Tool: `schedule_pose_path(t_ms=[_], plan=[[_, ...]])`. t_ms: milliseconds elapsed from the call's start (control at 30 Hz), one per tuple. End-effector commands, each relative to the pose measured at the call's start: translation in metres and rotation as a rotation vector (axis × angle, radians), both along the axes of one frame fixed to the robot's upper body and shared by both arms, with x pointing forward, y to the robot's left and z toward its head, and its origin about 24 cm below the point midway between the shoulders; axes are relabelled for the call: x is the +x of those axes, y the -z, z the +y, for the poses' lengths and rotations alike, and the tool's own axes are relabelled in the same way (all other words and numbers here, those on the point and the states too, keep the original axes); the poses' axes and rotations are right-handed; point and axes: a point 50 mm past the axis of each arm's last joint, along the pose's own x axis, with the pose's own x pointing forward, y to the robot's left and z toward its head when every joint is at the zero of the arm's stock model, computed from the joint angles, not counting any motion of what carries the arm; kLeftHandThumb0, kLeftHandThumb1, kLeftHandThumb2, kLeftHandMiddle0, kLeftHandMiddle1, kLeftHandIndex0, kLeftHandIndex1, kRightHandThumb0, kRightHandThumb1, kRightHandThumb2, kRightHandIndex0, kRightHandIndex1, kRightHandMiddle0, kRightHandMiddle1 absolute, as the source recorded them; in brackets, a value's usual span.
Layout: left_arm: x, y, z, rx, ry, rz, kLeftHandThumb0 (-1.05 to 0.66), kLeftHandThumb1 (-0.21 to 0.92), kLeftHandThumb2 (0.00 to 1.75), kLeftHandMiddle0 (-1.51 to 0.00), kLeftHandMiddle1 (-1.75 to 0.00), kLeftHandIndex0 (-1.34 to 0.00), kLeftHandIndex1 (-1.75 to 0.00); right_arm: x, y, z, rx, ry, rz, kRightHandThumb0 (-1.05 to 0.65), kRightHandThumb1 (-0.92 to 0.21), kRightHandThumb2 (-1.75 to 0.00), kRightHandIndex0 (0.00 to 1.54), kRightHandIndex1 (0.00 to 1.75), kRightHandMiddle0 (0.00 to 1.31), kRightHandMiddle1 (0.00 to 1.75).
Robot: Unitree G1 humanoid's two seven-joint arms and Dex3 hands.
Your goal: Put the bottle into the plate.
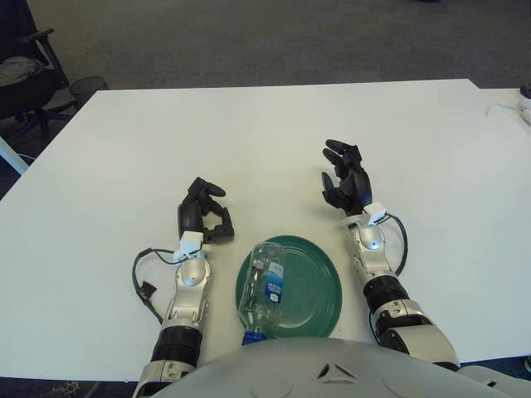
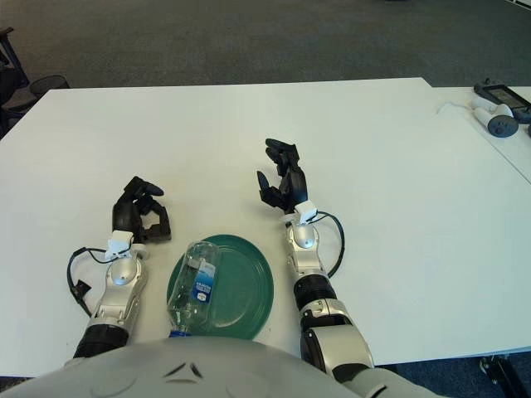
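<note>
The bottle (image 1: 262,288) lies on the plate (image 1: 311,286), apart from the released right hand (image 1: 346,182).

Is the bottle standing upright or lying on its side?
On its side. The bottle lies lengthwise across the left part of the green plate, its blue cap end overhanging the near rim.

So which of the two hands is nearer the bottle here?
The left hand, just beyond the plate's left rim where the bottle lies. The right hand shows farther off, past the plate's right side.
</note>
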Motion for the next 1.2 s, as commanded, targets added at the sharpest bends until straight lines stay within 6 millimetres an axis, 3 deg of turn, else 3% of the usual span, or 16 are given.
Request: schedule_pose_path(t_ms=[0, 533, 1167], plan=[[-0.029, 0.033, 0.005, 0.006, -0.022, 0.167, 0.0, -0.06, 1.75, -0.87, -1.75, -0.68, -1.75, -0.01, 0.017, -0.006, -0.002, 0.035, 0.075, -0.57, -0.67, -0.76, 0.03, 0.75, 0.0, 0.97], [-0.03, 0.031, 0.004, -0.007, -0.019, 0.168, 0.0, -0.06, 1.75, -0.87, -1.74, -0.68, -1.75, -0.028, 0.034, -0.019, -0.011, 0.062, 0.13, -0.5, -0.56, -0.89, 0.03, 0.87, 0.0, 1.05], [-0.032, 0.031, 0.004, 0.004, -0.021, 0.168, 0.0, -0.06, 1.75, -0.87, -1.75, -0.68, -1.75, -0.062, 0.047, -0.036, -0.088, 0.115, 0.189, -0.56, -0.63, -0.86, 0.11, 0.99, 0.0, 1.15]])
